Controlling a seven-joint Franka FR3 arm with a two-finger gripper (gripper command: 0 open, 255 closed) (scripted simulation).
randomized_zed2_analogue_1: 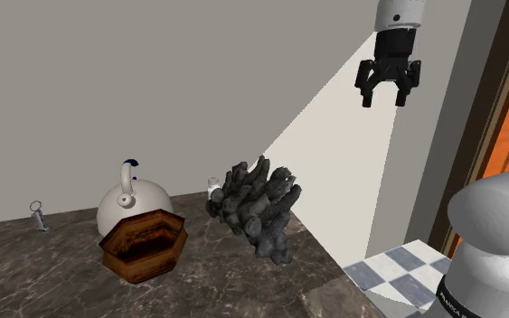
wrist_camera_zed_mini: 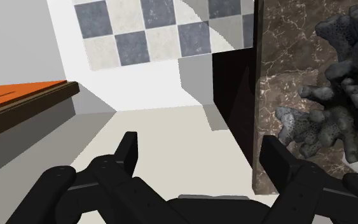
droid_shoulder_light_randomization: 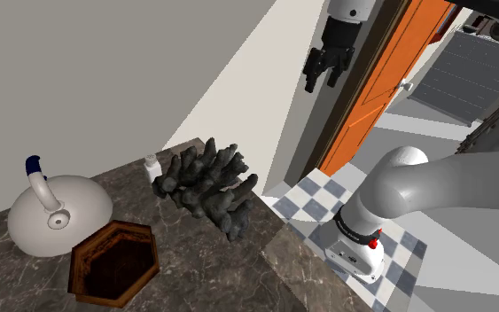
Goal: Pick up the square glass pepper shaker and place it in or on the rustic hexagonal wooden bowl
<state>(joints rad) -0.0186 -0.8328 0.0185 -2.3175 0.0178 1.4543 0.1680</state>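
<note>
1. Shoulder view: the small square pale shaker with a grey cap [droid_shoulder_light_randomization: 152,164] stands far back on the dark marbled counter [droid_shoulder_light_randomization: 203,261], touching the left side of a lumpy dark-grey coral-like piece [droid_shoulder_light_randomization: 207,191].
2. Second exterior view: the hexagonal brown wooden bowl [randomized_zed2_analogue_1: 144,257] is empty. The black gripper [randomized_zed2_analogue_1: 384,101] hangs high to the right with its fingers spread.
3. Wrist view: nothing lies between the parted fingers [wrist_camera_zed_mini: 128,151].

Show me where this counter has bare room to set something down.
The counter is bare between the bowl, the coral and the edge toward the stand. The back is crowded: the shaker stands right beside the coral, with the kettle near.
</note>
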